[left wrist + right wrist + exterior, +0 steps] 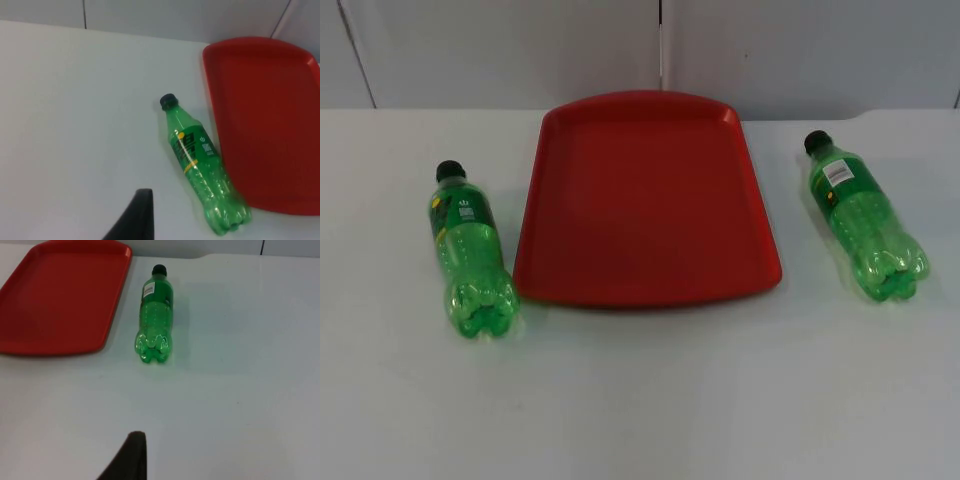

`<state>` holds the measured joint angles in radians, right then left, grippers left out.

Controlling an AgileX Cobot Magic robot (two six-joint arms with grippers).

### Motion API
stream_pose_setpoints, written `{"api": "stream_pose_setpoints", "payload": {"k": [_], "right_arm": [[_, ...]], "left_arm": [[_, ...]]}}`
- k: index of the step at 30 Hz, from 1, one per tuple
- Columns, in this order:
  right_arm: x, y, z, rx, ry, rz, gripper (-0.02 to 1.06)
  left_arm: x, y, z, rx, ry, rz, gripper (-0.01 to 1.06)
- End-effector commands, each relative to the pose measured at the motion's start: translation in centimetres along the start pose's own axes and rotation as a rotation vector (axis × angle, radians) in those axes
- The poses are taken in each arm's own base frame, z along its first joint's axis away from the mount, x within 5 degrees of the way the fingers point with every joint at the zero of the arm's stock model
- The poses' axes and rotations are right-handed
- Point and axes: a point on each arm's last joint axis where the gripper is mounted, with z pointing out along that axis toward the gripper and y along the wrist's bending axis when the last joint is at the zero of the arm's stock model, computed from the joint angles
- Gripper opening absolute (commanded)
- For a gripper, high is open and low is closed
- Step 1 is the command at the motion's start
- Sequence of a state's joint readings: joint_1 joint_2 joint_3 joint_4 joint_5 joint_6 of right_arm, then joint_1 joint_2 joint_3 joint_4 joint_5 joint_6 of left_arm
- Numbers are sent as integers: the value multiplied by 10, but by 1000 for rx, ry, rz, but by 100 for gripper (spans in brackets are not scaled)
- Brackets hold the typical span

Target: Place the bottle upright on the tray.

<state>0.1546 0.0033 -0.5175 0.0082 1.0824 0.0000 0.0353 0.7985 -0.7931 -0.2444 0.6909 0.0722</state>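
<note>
Top view: red tray (pixel 650 200) centred on the white worktop (pixel 640 400), nothing standing on it. Two green plastic bottles lie flat, one either side, black caps toward the partition wall, bases toward the camera. Left bottle (pixel 468 252) lies just beside the tray's left edge; right bottle (pixel 865 215) lies near the right edge with a clear gap. Left wrist view: left hand (pixel 137 220) short of its bottle (pixel 202 162), long axis slanting ahead beside the tray (pixel 265 125). Right wrist view: right hand (pixel 131 457) well short of its bottle (pixel 155 315). Cannot tell whether either hand's fingers are apart or together. Each arm is nearer its own-side bottle; task not begun
</note>
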Motion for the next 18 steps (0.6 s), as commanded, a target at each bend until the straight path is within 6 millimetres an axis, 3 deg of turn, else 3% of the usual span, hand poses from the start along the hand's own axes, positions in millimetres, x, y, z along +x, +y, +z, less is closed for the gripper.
{"api": "stream_pose_setpoints", "payload": {"k": [1,9,18], "right_arm": [[0,0,0,0,-5,-12,105],[0,0,0,0,-5,-12,105],[0,0,0,0,-5,-12,105]], "left_arm": [[-15,-3,3,21,20,-4,105],[-56,-9,18,60,8,-1,105],[-89,-11,35,67,6,23,105]]}}
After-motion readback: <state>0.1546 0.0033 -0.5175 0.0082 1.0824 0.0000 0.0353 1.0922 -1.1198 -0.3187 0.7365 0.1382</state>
